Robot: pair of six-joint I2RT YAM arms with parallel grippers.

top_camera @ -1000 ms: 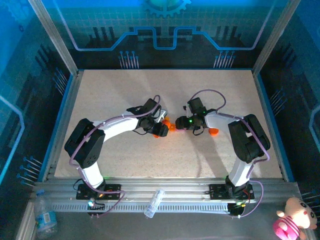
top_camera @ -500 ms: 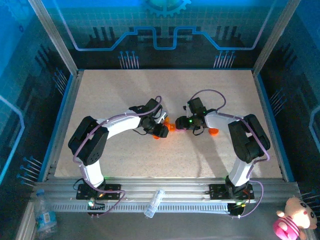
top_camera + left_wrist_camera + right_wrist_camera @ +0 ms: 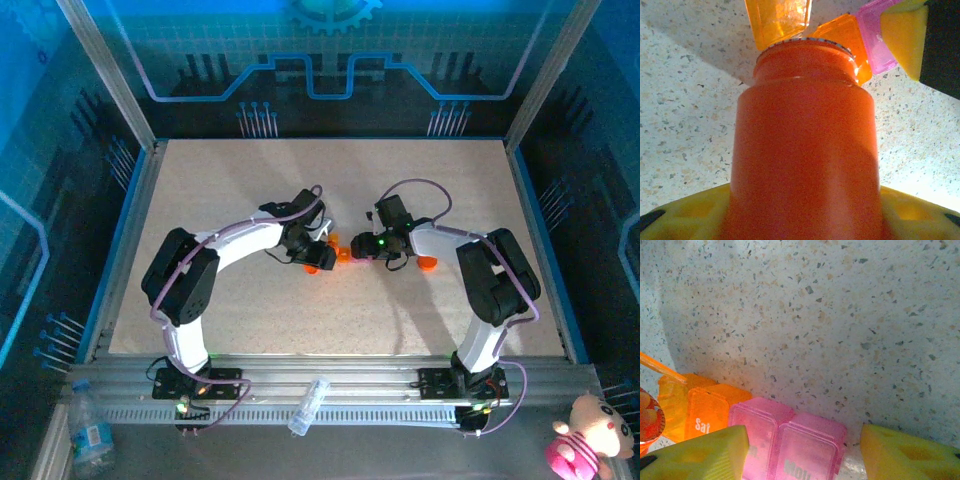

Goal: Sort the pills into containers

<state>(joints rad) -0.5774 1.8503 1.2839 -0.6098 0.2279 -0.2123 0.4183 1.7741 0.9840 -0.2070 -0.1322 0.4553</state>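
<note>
1. Over the last second my left arm has drawn its elbow in toward the middle. The left gripper (image 3: 308, 250) has held the orange bottle (image 3: 805, 150) in place over the table (image 3: 400, 180), while the right arm has not shifted.
2. The left gripper is pinching the orange bottle by its body. In the left wrist view the bottle sits clamped between the yellow pads, with its mouth pointing at the containers (image 3: 845, 35).
3. The containers lie mid-table between my two grippers. The orange compartments are at the bottle's end, one with its lid (image 3: 777, 20) standing open, and the pink ones are toward the right gripper (image 3: 362, 245).
4. The right gripper straddles the pink end of the strip. One pad (image 3: 700, 452) lies against a pink compartment, but the other pad (image 3: 910, 452) shows a sliver of table beside it. I cannot tell whether it is squeezing the strip or only bracketing it.
5. In the right wrist view, pills (image 3: 646, 415) sit at the bottle's mouth, just beside the open orange compartment. I read the shift as re-aiming for a pour. I cannot tell whether any pill has landed, so I judge the sorting barely begun
</note>
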